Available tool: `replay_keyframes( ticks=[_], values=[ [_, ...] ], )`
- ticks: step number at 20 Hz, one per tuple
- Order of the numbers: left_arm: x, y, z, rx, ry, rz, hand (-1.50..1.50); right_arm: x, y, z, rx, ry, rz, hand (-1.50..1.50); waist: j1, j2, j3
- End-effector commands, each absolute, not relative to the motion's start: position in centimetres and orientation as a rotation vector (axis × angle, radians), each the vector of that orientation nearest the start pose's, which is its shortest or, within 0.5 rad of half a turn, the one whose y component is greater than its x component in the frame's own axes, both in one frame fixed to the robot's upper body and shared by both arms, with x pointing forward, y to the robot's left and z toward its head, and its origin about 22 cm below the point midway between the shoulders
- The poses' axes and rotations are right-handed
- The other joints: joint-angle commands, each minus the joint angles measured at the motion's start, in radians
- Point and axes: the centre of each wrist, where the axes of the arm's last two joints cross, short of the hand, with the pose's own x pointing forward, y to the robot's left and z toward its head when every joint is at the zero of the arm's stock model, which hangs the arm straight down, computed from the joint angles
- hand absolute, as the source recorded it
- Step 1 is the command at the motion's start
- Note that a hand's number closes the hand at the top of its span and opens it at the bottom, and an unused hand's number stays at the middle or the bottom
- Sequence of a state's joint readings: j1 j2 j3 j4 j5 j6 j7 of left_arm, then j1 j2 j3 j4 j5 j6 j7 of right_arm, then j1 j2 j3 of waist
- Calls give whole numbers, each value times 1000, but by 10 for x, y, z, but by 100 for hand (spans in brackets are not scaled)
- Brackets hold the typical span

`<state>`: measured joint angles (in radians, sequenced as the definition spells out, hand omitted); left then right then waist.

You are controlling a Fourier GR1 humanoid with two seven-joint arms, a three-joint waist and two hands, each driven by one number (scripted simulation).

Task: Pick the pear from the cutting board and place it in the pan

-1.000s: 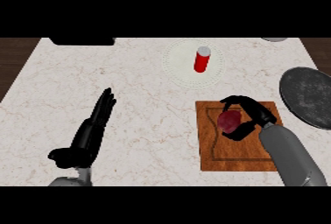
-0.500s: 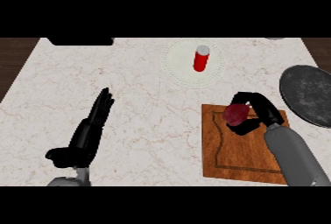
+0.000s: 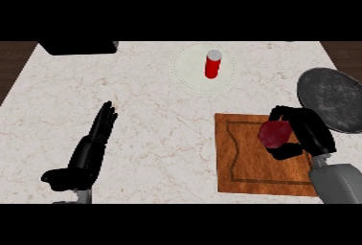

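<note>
Nearest, the left hand (image 3: pixel 88 153) is lying open on the desk (image 3: pixel 141 100). The right hand (image 3: pixel 311 136) is curling round the pear (image 3: pixel 276 134) above the board (image 3: pixel 247 167). The pear is sitting closer to the board's right edge than a second ago, apparently heading for the pan (image 3: pixel 332 95) just beyond. Farthest, a can (image 3: pixel 213 64) is standing on a plate (image 3: pixel 189 72).

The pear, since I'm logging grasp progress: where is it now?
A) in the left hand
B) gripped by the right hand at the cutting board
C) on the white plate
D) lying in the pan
B: the right hand has its fingers curled round the pear over the cutting board, beside the pan.
</note>
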<state>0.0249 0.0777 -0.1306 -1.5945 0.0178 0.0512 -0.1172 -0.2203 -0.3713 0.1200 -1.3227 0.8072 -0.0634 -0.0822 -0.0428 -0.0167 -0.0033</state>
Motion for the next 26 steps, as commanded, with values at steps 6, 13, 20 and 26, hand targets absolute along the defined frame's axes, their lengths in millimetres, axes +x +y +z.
replay_keyframes(
  ticks=[6, 13, 20, 26],
  values=[
    [246, 212, 5, -35, -1711, -98, 0, 227, -299, 96, -972, -1586, 774, 150, 23, 13, 3],
    [248, 198, 10, -61, -1696, -117, 0, 226, -332, 88, -944, -1544, 504, 150, 37, 16, 3],
    [247, 205, 17, -54, -1691, -143, 0, 279, -409, 71, -1093, -1564, 416, 150, 55, 20, 5],
    [265, 186, 9, -75, -1713, -149, 0, 311, -432, 48, -1310, -1557, 408, 150, 66, 27, 6]
  ],
)
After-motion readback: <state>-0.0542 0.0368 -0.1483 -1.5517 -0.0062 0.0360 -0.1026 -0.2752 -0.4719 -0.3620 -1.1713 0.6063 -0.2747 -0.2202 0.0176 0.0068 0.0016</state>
